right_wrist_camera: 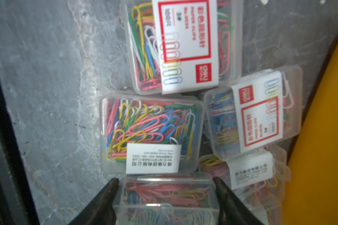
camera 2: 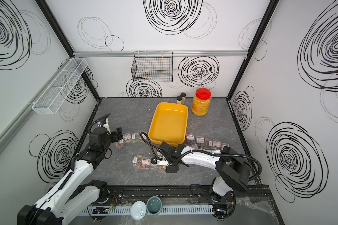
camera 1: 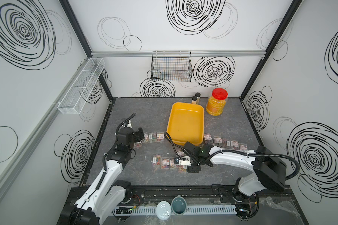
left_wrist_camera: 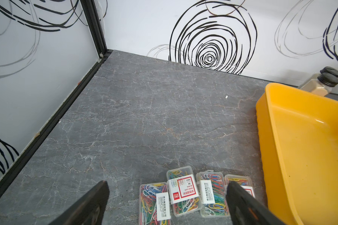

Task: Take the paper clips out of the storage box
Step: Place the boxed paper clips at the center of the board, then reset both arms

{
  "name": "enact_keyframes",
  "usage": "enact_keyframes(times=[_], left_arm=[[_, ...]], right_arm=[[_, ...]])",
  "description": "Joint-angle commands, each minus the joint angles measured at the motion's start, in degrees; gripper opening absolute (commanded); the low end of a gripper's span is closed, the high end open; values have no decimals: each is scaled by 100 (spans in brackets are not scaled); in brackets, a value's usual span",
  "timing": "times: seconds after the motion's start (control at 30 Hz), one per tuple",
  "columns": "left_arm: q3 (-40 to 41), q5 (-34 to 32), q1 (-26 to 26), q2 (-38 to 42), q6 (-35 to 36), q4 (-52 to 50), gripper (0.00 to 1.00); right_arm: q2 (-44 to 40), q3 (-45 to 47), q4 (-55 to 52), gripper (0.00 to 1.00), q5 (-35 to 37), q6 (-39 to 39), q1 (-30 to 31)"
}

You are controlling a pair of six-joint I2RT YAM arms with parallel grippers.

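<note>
The bench (camera 1: 144,116) carries everything. The storage box (camera 1: 185,124) sits toward the back, and its yellow floor is bare in both top views, so I'd judge the emptying all but done. The left tool (camera 1: 140,136) hangs spread wide and empty near the cases left of the box. The right tool (right_wrist_camera: 165,183) straddles one case in the front row; whether it is pinching or merely flanking it, I cannot tell. The paper clips (camera 1: 165,162) lie in three clusters on the bench, beside and before the box.

On the white-and-red label (right_wrist_camera: 183,29) of a small clear plastic case of paper clips (right_wrist_camera: 141,48) I read "deli", "PAPER CLIPS", "100"; a neighbouring white label (right_wrist_camera: 152,158) carries Chinese print.
</note>
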State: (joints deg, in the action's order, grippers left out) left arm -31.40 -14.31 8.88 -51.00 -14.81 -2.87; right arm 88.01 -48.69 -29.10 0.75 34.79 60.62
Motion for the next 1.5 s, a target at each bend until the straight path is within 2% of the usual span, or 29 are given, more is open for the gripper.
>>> enact_keyframes(times=[0.0,0.23,0.5,0.63,0.77,0.9,0.93,1.0,1.1,1.17,1.27,1.3,1.37,1.47], left_arm=[[-25,29,-68,-45,39,320,97],[-33,59,-116,-170,88,471,98],[-59,62,-124,-340,56,701,98],[-135,-231,-138,-323,-72,787,99],[-305,-838,-166,-280,-446,571,99],[-258,-847,-177,-169,-319,764,99],[-235,-852,-183,-177,-206,835,99],[-252,-1268,-211,-270,-149,842,99],[-339,-1327,-459,-514,27,837,99],[-204,-1326,-459,-577,375,1171,99],[169,-1039,-573,-558,551,1839,99],[277,-944,-626,-575,592,2011,99],[416,-1015,-660,-649,656,2163,99],[642,-1219,-719,-716,725,2433,99]], right_arm=[[227,27,278,75,74,78,29],[172,12,151,87,109,31,28],[-329,-129,-439,91,-114,24,3],[-748,-290,-345,95,-54,-153,-138],[-1167,-517,375,97,474,-656,-490],[-1294,-958,1238,98,834,-1842,-1346],[-1267,-1030,1462,99,1131,-2217,-1562],[-1111,-1259,1650,100,1930,-3156,-1982],[-835,-1602,1491,100,2128,-4602,-2707],[-884,-1499,1653,100,2267,-5280,-2945],[-1423,-814,2590,100,2335,-5291,-3051],[-1629,-572,2841,100,2558,-5320,-3086],[-1930,-260,2954,100,2965,-5573,-3267],[-2156,177,2525,100,3255,-6087,-3819]])
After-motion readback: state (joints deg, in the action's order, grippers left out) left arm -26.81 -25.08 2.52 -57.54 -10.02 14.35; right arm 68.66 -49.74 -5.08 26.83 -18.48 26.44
